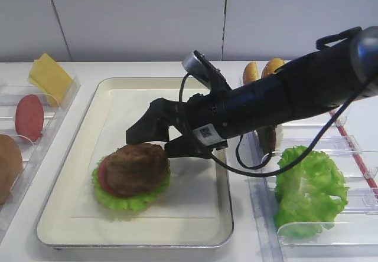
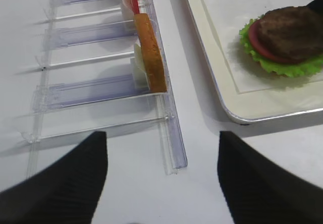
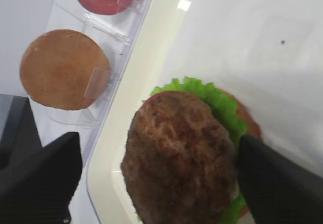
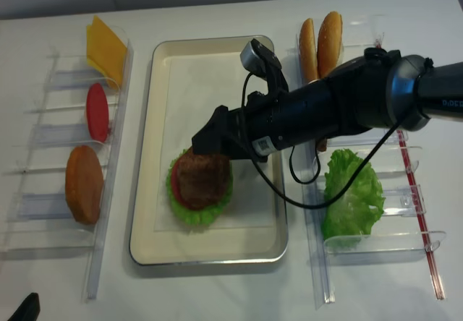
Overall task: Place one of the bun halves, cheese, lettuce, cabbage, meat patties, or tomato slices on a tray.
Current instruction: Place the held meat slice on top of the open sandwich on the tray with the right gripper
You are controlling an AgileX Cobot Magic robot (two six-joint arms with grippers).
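The right end effector (image 1: 158, 137) is hovering wide open, straddling the meat patty (image 1: 136, 169) lying on the lettuce-and-tomato stack (image 4: 182, 210) at the tray's (image 1: 71, 191) 7 o'clock, apparently releasing it.

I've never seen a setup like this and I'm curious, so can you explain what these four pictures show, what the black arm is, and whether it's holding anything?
It is a two-armed table robot building a toy burger. Two pictures look down on the table from above; the other two come from cameras mounted on each arm's wrist.

In the overhead views, the black right gripper hangs over the tray. Its jaws stand open on either side of the meat patty and hold nothing. The patty lies on a tomato slice and lettuce, stacked on the tray. The right wrist view shows that stack close up, with a bun edge peeking out beneath it.

The left gripper shows mainly in its own wrist view, open, over bare table.

Clear racks on both sides hold spare parts: cheese, another tomato slice, bun halves and more lettuce.
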